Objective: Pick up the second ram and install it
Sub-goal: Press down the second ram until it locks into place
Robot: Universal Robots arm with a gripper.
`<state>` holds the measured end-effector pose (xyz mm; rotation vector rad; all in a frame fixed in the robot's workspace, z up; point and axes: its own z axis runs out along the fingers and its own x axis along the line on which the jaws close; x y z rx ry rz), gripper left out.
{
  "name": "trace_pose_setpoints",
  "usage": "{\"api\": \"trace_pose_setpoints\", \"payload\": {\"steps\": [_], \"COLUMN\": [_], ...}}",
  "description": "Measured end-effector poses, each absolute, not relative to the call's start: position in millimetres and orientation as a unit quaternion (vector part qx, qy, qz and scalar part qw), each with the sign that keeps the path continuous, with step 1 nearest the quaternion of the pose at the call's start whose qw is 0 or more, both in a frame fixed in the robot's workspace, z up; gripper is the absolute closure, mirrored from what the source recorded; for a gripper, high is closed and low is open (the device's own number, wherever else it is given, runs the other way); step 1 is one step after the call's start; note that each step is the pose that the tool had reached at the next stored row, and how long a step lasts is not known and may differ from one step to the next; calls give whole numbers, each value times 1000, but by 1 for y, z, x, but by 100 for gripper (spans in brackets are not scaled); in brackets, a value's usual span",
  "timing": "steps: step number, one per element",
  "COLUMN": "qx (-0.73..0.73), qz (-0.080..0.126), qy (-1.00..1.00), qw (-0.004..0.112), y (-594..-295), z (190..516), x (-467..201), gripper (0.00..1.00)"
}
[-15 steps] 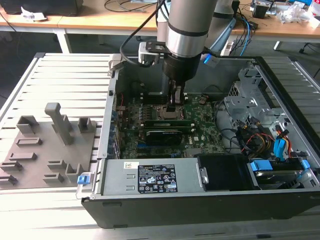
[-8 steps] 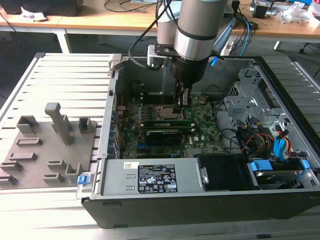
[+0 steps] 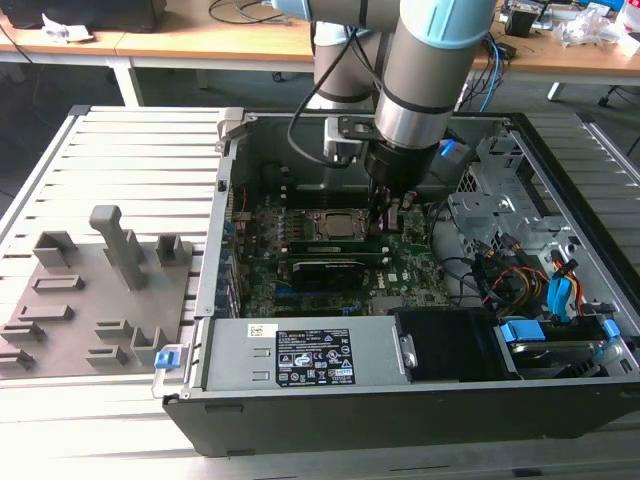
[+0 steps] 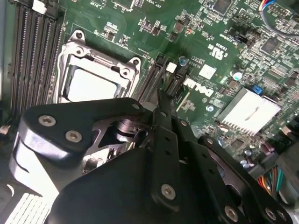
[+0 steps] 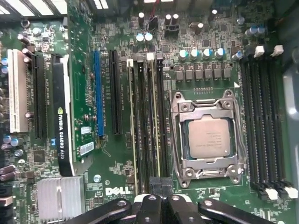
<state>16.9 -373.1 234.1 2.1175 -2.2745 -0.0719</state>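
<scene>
From my remote station I see the gripper (image 5: 156, 198) low over the motherboard (image 5: 117, 175), its jaws drawn narrow and edge-on above the memory slots (image 5: 148, 121) just beside the CPU socket (image 5: 209, 135); whether they grip anything I cannot tell. The second ram (image 5: 154, 116), a thin green stick, stands upright in those slots beside another stick, between the socket and the black graphics card (image 5: 63, 116). In the exterior view the arm (image 3: 420, 90) reaches down into the open computer case (image 3: 400, 400), with a grey fixture tray (image 3: 90, 300) on the slatted tabletop (image 3: 140, 150) at the exterior view's left.
</scene>
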Motion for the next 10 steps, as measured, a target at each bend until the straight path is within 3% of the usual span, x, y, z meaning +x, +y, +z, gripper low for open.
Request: {"api": "trace_pose_setpoints", "payload": {"steps": [10], "qx": [681], "qz": [-22], "qy": [-732], "qw": [14], "y": [-374], "z": [239], "x": [16], "gripper": [89]}}
